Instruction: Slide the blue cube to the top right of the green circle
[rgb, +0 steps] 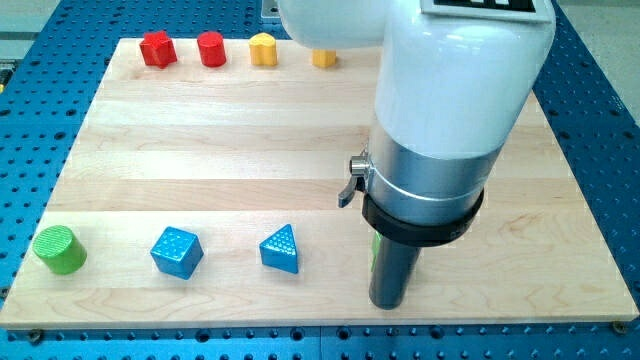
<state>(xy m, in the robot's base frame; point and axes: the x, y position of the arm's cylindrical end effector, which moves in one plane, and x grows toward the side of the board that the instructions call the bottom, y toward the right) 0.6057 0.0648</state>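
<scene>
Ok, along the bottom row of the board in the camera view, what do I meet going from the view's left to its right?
Green cylinder block → blue cube block → blue triangular block → my tip, the dark rod's lower end, right of all three, with a sliver of something green showing just beside the rod.

White glossy arm (455, 70), silver collar, black ring, dark rod (392, 275)

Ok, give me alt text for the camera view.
The blue cube sits near the board's bottom, right of the green circle and left of a blue triangle. My tip rests further right, touching neither.
</scene>
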